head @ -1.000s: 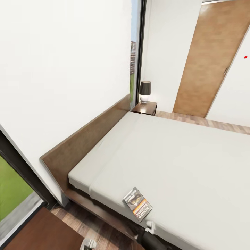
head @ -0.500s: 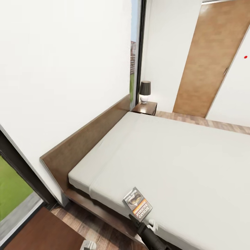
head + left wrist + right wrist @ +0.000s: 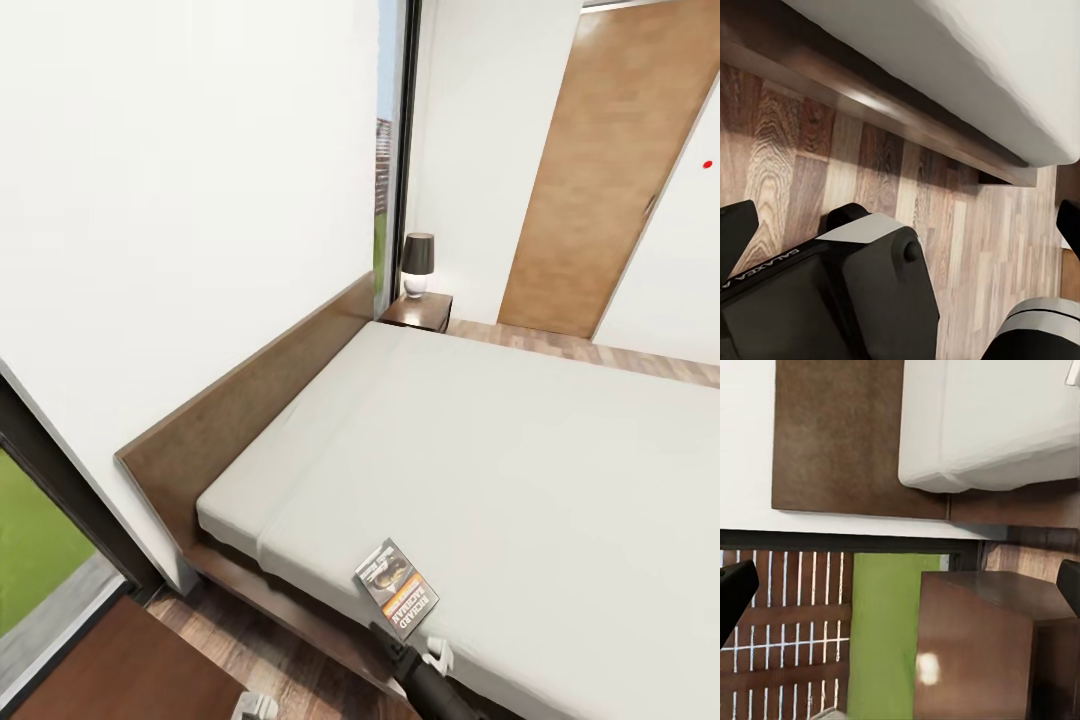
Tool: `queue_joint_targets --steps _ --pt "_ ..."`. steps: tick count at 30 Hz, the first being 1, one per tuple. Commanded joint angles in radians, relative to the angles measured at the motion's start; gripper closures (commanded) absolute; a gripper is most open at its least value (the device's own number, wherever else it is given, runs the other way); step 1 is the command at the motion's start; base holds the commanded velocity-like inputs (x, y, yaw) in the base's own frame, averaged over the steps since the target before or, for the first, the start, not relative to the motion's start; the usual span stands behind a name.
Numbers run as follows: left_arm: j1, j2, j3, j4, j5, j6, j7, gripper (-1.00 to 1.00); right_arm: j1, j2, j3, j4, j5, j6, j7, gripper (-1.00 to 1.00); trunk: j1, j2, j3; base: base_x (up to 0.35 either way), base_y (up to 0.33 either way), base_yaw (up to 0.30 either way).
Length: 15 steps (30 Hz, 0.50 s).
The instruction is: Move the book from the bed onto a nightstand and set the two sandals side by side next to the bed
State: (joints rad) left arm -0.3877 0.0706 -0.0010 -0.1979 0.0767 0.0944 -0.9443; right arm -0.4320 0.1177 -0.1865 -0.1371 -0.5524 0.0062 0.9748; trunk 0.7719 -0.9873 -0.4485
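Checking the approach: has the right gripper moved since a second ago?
Yes. The right gripper has risen toward the book, which hasn't shifted on the bed.

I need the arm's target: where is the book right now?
In the head view, the book lies flat on the bed near its closest edge, just beyond the right gripper.

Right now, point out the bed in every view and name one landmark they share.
Head view: the bed spans the middle and lower right, with the book by its near edge.
Left wrist view: the mattress corner overhangs the plank floor.
Right wrist view: the mattress corner sits beside the headboard.
Shared landmark: the dark frame rail under the mattress edge, in both wrist views too.
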Motion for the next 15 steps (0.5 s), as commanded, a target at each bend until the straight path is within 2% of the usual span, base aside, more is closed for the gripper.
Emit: queue_joint_targets --steps 1,4,7,8,11,15 --pt "0.0 0.0 -0.001 0.0 0.008 0.01 -0.004 -1.0 -0.001 0.0 -0.008 0.001 0.005 0.0 0.004 -1.0 0.0 -0.001 -0.001 0.0 0.0 0.0" --pt "0.0 0.0 -0.001 0.0 0.008 0.01 -0.004 -1.0 -0.001 0.0 -0.01 0.002 0.005 0.0 0.017 -1.0 0.0 -0.001 -0.001 0.0 0.0 0.0" --pt "0.0 0.0 0.0 0.0 0.008 0.01 -0.004 -1.0 -0.001 0.0 -0.012 0.002 -0.007 -0.001 0.1 -1.0 0.0 -0.001 -0.001 0.0 0.0 0.0" --pt "0.0 0.0 0.0 0.0 0.008 0.01 -0.004 -1.0 -0.001 0.0 -0.012 0.002 -0.023 -0.003 0.112 -1.0 0.0 -0.001 -0.001 0.0 0.0 0.0" --pt "0.0 0.0 0.0 0.0 0.008 0.008 -0.004 -1.0 -0.001 0.0 -0.013 0.002 -0.11 -0.009 0.131 -1.0 0.0 -0.001 -0.001 0.0 0.0 0.0" --pt "0.0 0.0 0.0 -0.001 0.008 0.005 -0.004 -1.0 -0.001 0.0 -0.012 0.002 -0.148 -0.012 0.139 -1.0 0.0 -0.001 -0.001 0.0 0.0 0.0"
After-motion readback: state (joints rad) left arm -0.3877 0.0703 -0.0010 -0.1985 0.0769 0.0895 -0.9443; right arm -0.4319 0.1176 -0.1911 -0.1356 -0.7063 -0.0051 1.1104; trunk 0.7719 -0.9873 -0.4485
